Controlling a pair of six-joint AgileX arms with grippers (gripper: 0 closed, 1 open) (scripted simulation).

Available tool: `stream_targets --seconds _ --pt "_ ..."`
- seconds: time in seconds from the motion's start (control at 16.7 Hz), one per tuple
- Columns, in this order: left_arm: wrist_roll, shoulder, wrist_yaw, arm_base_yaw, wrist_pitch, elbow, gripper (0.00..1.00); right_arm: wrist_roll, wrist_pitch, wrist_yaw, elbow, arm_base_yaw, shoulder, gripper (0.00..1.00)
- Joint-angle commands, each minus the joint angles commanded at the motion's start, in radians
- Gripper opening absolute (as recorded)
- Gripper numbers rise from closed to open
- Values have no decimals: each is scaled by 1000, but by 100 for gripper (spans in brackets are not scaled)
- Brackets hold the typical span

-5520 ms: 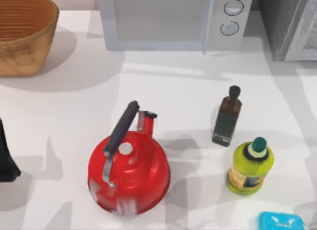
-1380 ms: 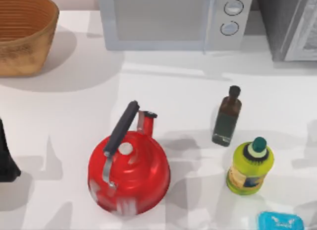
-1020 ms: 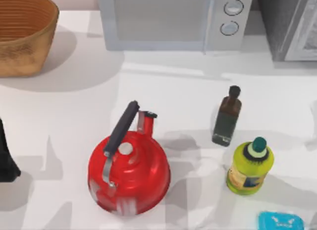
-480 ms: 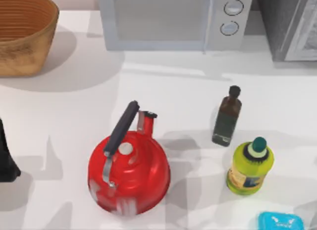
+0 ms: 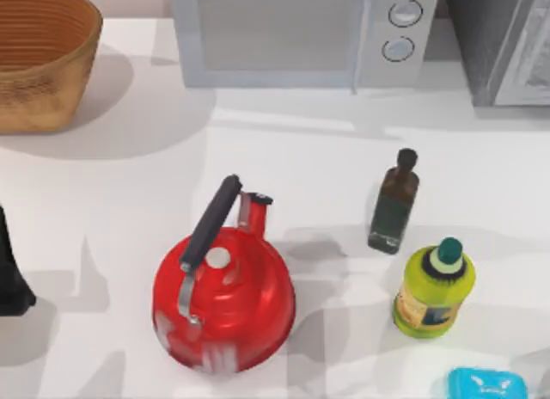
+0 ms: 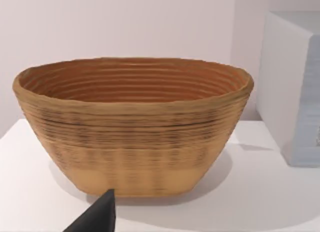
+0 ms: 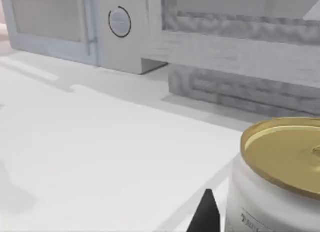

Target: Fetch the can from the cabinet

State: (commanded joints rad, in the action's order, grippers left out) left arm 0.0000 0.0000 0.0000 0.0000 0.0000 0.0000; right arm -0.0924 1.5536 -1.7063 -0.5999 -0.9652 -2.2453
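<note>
The can (image 7: 280, 177), white-bodied with a gold lid, carries a line of small dark print low on its side, too small to read; it stands close up in the right wrist view on the white tabletop (image 5: 284, 150), out in front of the grey cabinet (image 7: 240, 42), with the microwave (image 7: 80, 27) farther along the back edge. One dark fingertip (image 7: 205, 214) of the right gripper shows just beside the can; touching or apart, I cannot tell, nor whether that pincer is apart or together. The yellow-green bottle (image 5: 434, 291) near the tabletop's right edge bears a label, unreadable from above. The left arm (image 5: 10, 270) sits low at the tabletop's left edge, its wrist camera facing the wicker basket (image 6: 132, 124) at the back left corner; one dark fingertip (image 6: 97, 217) shows there, and whether that pincer is apart or together I cannot tell.
</note>
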Motion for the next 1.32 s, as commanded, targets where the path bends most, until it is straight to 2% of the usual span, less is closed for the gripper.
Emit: stream_targets --seconds 0.18,0.24,0.66,0.9,1.32 --pt "0 0 0 0 0 0 100 0 0 0 0 0 0 0" --pt "0 0 0 0 0 0 100 8 -88 129 -100 8 -40 0" --pt "0 0 0 0 0 0 100 -101 -103 83 4 78 4 0" --pt "0 0 0 0 0 0 100 -106 -104 80 9 81 6 0" --pt "0 0 0 0 0 0 100 -106 -104 80 9 81 6 53"
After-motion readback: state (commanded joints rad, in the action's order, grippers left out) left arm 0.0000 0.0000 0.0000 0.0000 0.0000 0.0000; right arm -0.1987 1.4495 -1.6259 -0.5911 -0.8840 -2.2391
